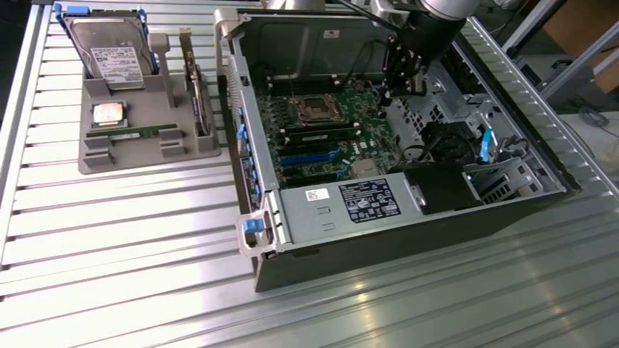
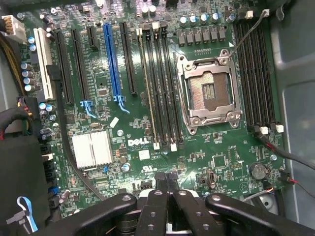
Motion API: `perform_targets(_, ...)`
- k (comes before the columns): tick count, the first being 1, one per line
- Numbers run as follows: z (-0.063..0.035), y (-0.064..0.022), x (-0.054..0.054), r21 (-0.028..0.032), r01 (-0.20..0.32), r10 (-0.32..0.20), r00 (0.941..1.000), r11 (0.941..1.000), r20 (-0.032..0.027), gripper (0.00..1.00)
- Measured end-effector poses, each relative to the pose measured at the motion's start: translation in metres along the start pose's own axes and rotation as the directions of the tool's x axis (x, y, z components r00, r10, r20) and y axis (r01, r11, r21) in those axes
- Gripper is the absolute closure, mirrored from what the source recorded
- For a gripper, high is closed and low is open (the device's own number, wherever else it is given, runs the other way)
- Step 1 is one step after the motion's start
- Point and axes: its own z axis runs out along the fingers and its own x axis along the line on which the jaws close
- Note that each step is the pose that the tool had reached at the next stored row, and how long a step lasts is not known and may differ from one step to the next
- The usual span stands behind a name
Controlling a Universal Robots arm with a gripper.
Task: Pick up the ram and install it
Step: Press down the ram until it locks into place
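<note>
One ram (image 1: 133, 133) well apart from pincer (image 2: 166, 178).

Case walls (image 1: 254, 109) and cables (image 1: 425, 148) hem the open motherboard (image 1: 329, 134)

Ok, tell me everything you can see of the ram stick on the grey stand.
The ram is a long, narrow, thin green circuit board with small dark chips along it. It lies lengthwise in a groove of the grey stand, next to the square silver processor, to the exterior view's left of the open computer case. Only the stand touches it. The tool, shut and empty, is over the motherboard inside the case, well apart from it.
</note>
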Motion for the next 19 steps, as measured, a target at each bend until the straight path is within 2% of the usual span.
perform_targets(7,0.0000,0.0000,0.0000,0.0008,-0.038,0.038,0.9993,0.9993,0.0014,0.89)
perform_targets(19,0.0001,-0.0005,-0.0001,0.0023,-0.111,0.111,0.9938,0.9938,0.0043,0.89)
